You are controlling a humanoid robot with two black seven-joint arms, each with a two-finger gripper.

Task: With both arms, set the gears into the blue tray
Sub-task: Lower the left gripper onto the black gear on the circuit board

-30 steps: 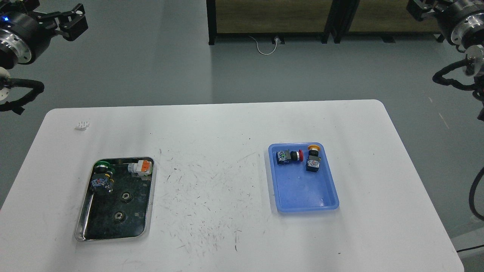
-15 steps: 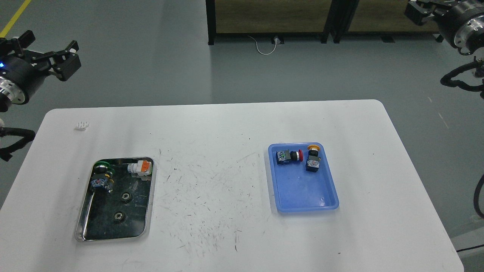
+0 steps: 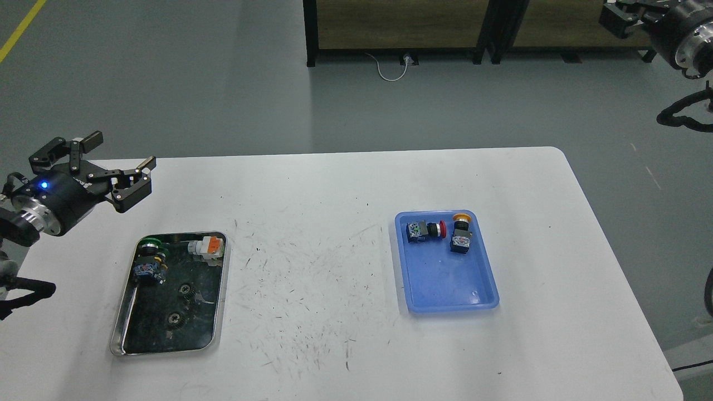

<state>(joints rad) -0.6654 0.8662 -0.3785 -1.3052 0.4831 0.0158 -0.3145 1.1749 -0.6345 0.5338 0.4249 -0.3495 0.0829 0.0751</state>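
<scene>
Two small black gears lie on the dark floor of the silver tray at the table's left: one gear in the middle, the other gear nearer the front. The blue tray sits right of centre with two push-button switches at its far end. My left gripper hovers open over the table's far left, beyond the silver tray, with nothing between its fingers. My right gripper is high at the top right, off the table and partly cut off by the frame edge.
The silver tray also holds a green-capped switch and an orange-and-white part. In the blue tray lie a red-capped switch and a yellow-capped switch. A scuffed stretch of white table separates the trays.
My left arm has come down from the top left to just above the table's far-left edge, its gripper still open. The right arm has hardly moved. The gears and trays are unchanged.
</scene>
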